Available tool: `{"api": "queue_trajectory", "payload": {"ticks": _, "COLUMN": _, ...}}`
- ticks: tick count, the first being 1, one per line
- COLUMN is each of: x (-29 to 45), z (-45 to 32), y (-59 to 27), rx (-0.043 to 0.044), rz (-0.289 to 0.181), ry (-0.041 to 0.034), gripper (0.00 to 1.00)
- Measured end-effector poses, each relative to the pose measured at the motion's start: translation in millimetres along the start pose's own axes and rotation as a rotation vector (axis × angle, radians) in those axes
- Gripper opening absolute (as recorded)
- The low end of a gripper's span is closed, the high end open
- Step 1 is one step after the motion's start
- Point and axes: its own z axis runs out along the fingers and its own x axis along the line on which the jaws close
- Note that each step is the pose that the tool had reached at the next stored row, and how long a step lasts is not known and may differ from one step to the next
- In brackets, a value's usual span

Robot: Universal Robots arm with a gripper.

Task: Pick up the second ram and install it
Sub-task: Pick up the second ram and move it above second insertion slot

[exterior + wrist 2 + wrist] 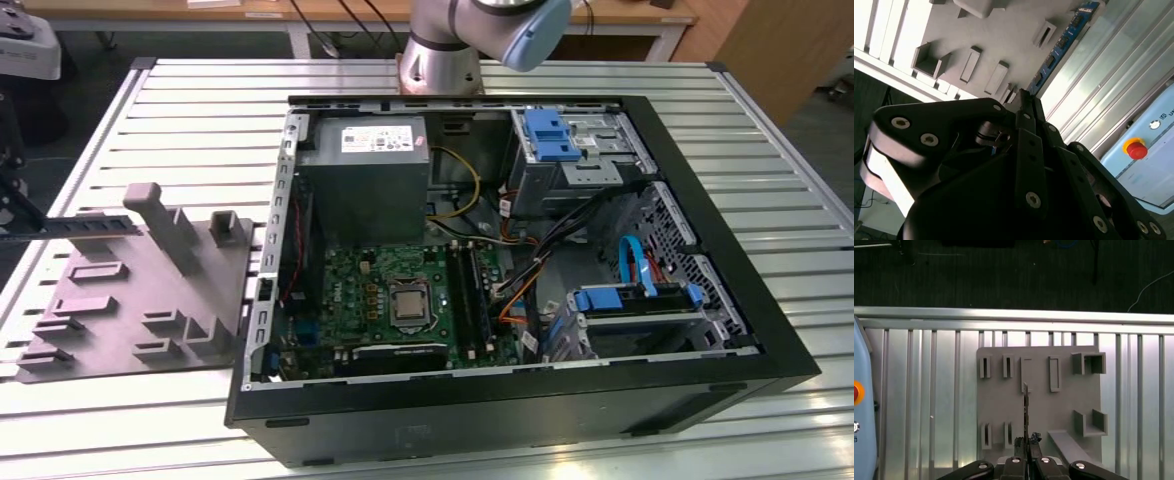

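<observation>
The second ram (94,226) is a thin dark strip hanging level above the grey moulded tray (134,300) at the exterior view's left. My gripper (27,228) reaches down at that view's left edge and is shut on the strip's middle. In the second wrist view the blue face with small black chips (1061,42) runs out from my gripper (1024,95). In the first wrist view the ram (1025,410) shows edge-on above the tray (1004,405), leaving my gripper (1026,441). Its other half is hidden behind the gripper body.
The open computer case (747,330) lies to the exterior view's right of the tray, with the motherboard (387,290) and long black slot rails (470,295) inside. A pendant with a red button (858,392) lies on the slatted table. The table edge (1014,314) borders dark floor.
</observation>
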Motion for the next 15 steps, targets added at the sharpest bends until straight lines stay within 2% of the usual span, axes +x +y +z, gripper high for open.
{"api": "queue_trajectory", "payload": {"ticks": 9, "x": 0.0, "z": -0.3, "y": -26.0, "rx": 0.0000, "rz": 0.000, "ry": 0.0001, "gripper": 0.14}}
{"api": "queue_trajectory", "payload": {"ticks": 12, "x": 0.0, "z": -0.3, "y": -26.9, "rx": 0.0001, "rz": 0.000, "ry": 0.0000, "gripper": 0.14}}
{"api": "queue_trajectory", "payload": {"ticks": 15, "x": -0.3, "z": -3.9, "y": -26.9, "rx": 0.0000, "rz": 0.000, "ry": 0.0001, "gripper": 0.14}}
